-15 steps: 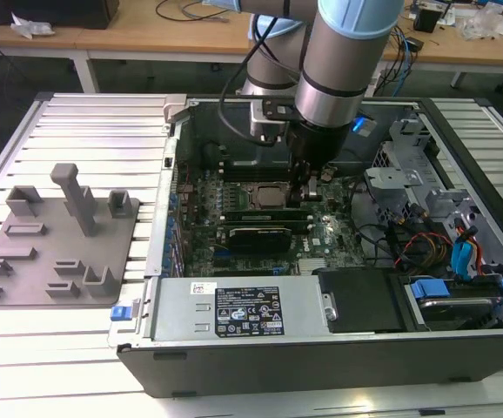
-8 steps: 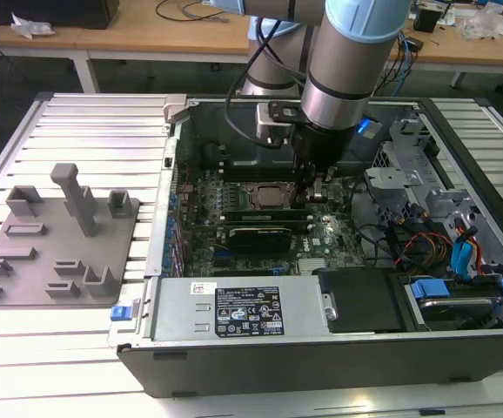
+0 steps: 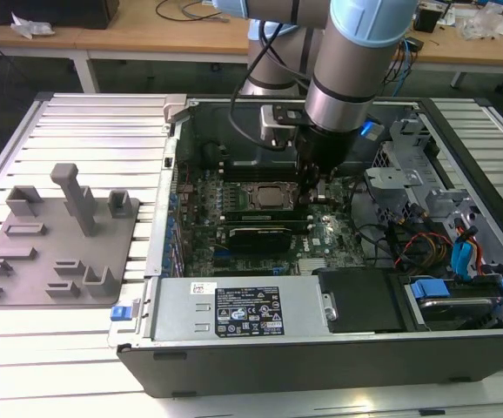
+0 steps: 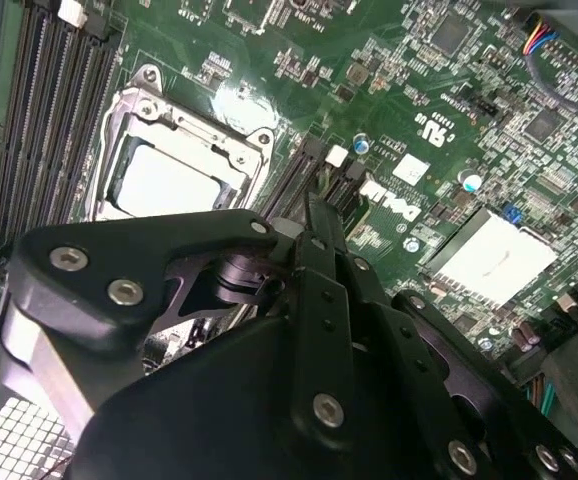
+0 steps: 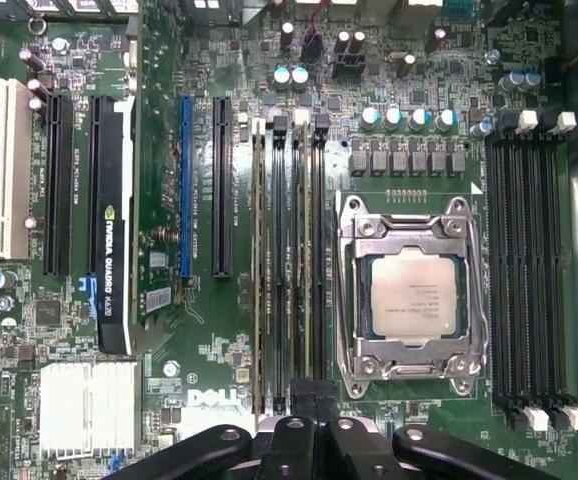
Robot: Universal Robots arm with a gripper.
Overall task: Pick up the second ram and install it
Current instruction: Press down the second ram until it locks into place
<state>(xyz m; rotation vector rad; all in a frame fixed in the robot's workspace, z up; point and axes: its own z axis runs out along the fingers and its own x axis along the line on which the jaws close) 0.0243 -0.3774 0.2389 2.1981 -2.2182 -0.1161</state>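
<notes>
- The black gripper (image 5: 312, 398) of the arm is pictured lowered into the open grey computer case (image 3: 321, 357), at the lower centre of the first wrist view; it is fully shut; whether anything is gripped cannot be told
- The second ram (image 5: 307, 250), a slim dark card strip, is seen standing in a slot just left of the square metal CPU socket (image 5: 414, 300), its lower end under the gripper; full seating is judged unconfirmed
- White lettering is carried on the green motherboard (image 5: 229, 330) and a white printed label (image 3: 250, 312) on the silver power supply box (image 3: 182, 309); neither is quoted here
</notes>
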